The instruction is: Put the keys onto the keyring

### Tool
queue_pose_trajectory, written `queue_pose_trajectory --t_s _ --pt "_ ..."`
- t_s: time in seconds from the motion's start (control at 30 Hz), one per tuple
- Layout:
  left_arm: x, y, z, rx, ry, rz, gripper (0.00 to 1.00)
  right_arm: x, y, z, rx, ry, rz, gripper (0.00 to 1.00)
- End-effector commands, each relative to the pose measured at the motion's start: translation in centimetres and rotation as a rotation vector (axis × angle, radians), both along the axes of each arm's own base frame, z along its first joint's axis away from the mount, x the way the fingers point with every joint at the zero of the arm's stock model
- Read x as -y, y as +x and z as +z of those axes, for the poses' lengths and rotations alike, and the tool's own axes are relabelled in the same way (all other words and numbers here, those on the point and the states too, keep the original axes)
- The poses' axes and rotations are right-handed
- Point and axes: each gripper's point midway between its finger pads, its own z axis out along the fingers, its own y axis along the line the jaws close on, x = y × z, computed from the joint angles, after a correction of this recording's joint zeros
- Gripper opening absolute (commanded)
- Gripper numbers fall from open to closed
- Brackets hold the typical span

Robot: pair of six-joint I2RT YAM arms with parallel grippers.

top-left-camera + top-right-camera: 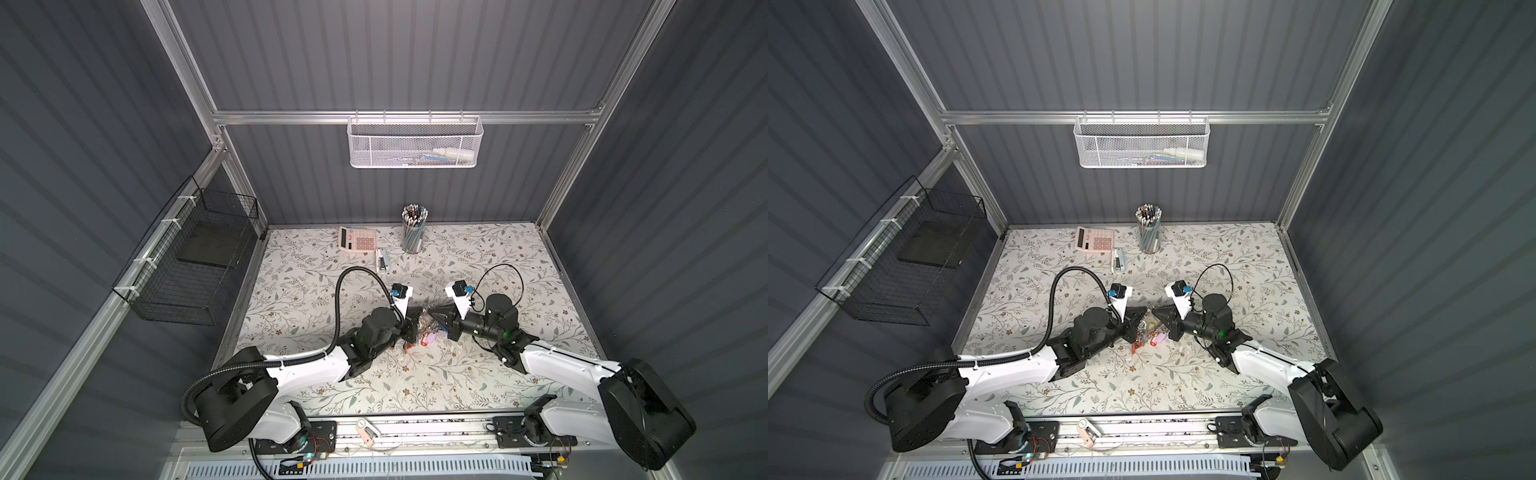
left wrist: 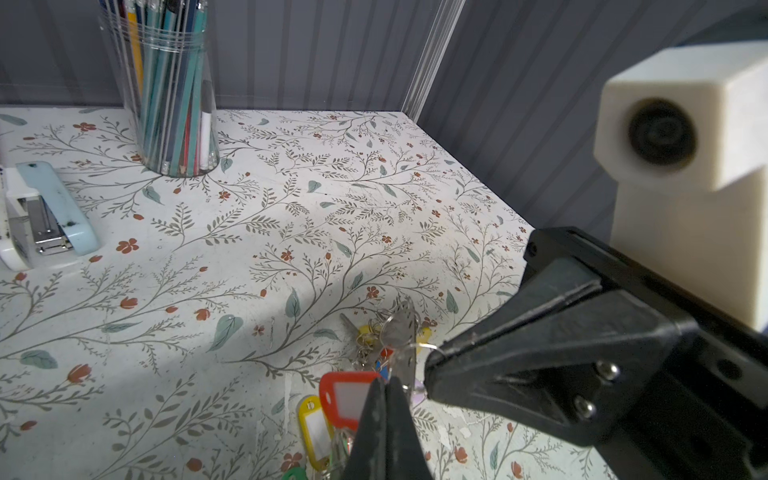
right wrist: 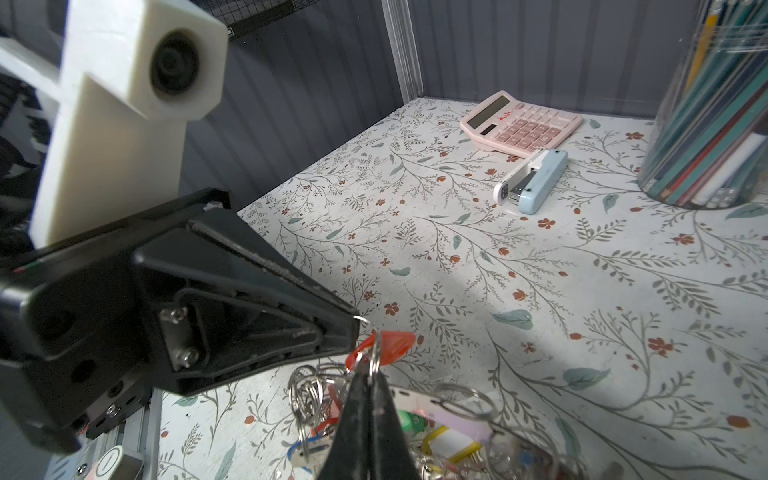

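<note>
Step in hand: threading. Both tools meet tip to tip above the tabletop [image 2: 216, 257], with the key bunch between and under them.

left tool [image 2: 385, 384]: jaws together, the red-tagged key hanging from them. A flat grey metal piece stands on edge just past its tips. Can't tell whether it's actually pinched. The right wrist view shows thin wire and the red tag at that tool's tip.

right tool [image 3: 370, 380]: jaws clamped on the keyring. The red tag sits just beyond its tips, right under the left tool's nose.

Rest of the keys [image 1: 420, 330]: one tangled cluster directly below both tools, including yellow tag [image 2: 316, 428], blue tag [image 3: 309, 451] and lilac tag [image 3: 457, 415]. Can't tell how many are truly on the keyring, or whether the bunch hangs or rests.

Next move, my call: the red-tagged key's split ring has to meet the keyring's opening. That means a short, well-aligned feed from the left tool toward the right tool. Thin wire and little margin, so the ring could slip or snag a neighbour.

Writing: nothing legible. Tag inserts are blank white. The pink calculator [image 3: 519, 122] has a red mark by its display, too small to read. The stapler [image 3: 534, 180] and pencil cup [image 2: 174, 95], well ahead of the tools, show no brand.
</note>
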Motion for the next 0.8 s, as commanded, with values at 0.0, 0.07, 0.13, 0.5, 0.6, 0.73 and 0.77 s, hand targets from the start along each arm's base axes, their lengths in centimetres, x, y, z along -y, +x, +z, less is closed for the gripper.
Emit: queue_pose_trajectory --t_s 0.0,0.07,0.13,0.5,0.6,0.73,0.77 --pt "-1.4 1.5 -2.2 -0.057 0.074 0.108 0.00 -0.4 0.5 3.2 0.092 0.073 -0.007 0.00" --pt "-1.4 1.5 -2.7 -0.076 0.076 0.113 0.00 -0.4 0.6 3.1 0.092 0.075 -0.015 0.00" --pt "-1.1 1.6 -3.0 -0.094 0.087 0.108 0.00 -0.4 0.4 3.3 0.099 0.089 -0.008 0.00" --pt "-0.5 1.9 -1.3 -0.115 0.148 0.087 0.00 -0.9 -0.6 4.6 0.202 0.095 0.033 0.00" --pt "-0.3 2.1 -0.2 -0.129 0.160 0.059 0.00 -1.0 -0.6 5.0 0.240 0.081 0.027 0.00" --pt "-0.7 2.4 1.4 -0.144 0.183 0.036 0.00 -1.2 -0.6 5.3 0.287 0.046 0.015 0.00" --pt "-0.9 2.4 1.8 -0.146 0.187 0.031 0.00 -1.2 -0.6 5.5 0.301 0.038 0.013 0.00"
